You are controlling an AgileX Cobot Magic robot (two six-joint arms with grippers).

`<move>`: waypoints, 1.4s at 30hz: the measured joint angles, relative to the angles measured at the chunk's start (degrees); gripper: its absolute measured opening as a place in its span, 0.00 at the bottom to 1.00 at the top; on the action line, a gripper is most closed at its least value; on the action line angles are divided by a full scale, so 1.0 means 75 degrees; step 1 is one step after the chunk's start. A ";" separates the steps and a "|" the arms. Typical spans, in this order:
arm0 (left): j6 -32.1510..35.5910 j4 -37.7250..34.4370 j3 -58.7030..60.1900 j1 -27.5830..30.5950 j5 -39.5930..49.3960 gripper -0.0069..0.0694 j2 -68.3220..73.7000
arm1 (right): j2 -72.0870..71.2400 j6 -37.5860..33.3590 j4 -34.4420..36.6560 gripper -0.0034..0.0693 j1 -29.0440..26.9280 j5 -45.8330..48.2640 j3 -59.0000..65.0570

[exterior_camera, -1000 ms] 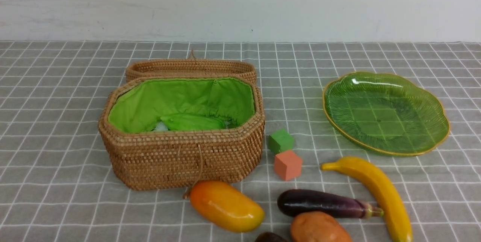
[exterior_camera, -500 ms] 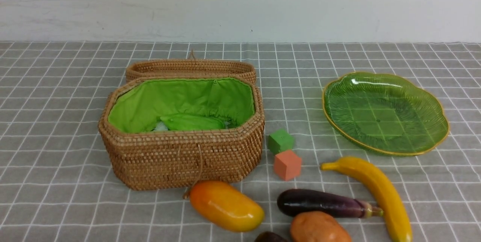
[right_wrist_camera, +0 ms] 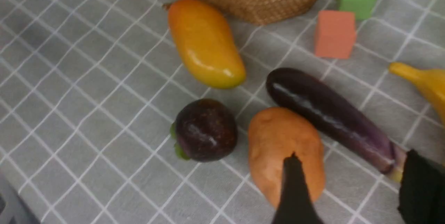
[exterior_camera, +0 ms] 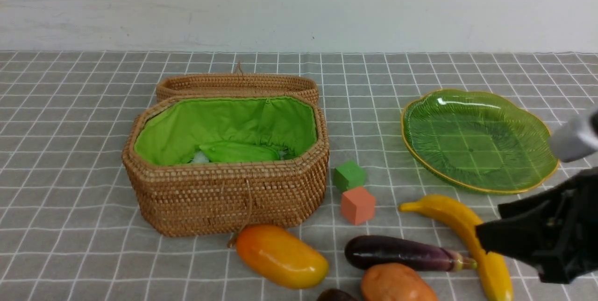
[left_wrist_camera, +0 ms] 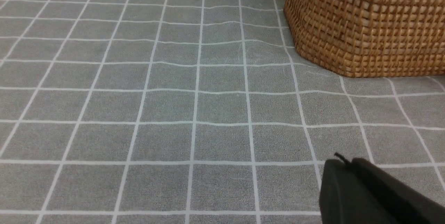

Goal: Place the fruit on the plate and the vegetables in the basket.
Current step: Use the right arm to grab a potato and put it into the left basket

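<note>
Unsorted produce in front of the basket (exterior_camera: 224, 198), right hand (right_wrist_camera: 351, 159) spread wide above it.

Just before the basket's front wall: mango (exterior_camera: 280, 256). Farther right of the basket, nearer the camera: mangosteen (right_wrist_camera: 205, 130), potato (exterior_camera: 395, 284), eggplant (exterior_camera: 402, 253), then banana (exterior_camera: 460, 226), partly hidden by the right arm. Inside the basket: a light green cucumber-like piece (exterior_camera: 240, 152). Beside the basket's right end: green cube (exterior_camera: 349, 175), salmon cube (exterior_camera: 358, 204). Well right of the basket: leaf-shaped green plate (exterior_camera: 479, 139). Right hand unclenched, fingers (right_wrist_camera: 295, 189) astride potato and eggplant stem. Left hand (left_wrist_camera: 365, 192) low over the counter (exterior_camera: 70, 198) near a basket corner; nearly closed, empty.
</note>
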 joint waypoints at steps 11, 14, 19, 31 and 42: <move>0.0000 0.0000 0.0000 0.0000 0.0000 0.12 0.0000 | 0.3089 0.2026 -0.1834 0.97 0.1952 -0.0611 -0.0610; 0.0000 0.0000 0.0000 0.0000 0.0000 0.12 0.0000 | 0.3880 0.2184 -0.1991 0.92 0.2040 -0.1207 -0.0633; 0.0000 0.0000 0.0000 0.0000 0.0000 0.12 0.0000 | 0.4471 0.2195 -0.1947 0.83 0.2059 -0.1330 -0.0753; 0.0000 0.0000 0.0000 0.0000 0.0000 0.13 0.0000 | 0.3480 0.2140 -0.1767 0.83 0.2084 0.1105 -0.2865; 0.0000 0.0000 0.0000 0.0000 0.0008 0.14 0.0000 | 0.5576 0.2002 -0.0814 0.83 0.2150 0.0364 -0.7428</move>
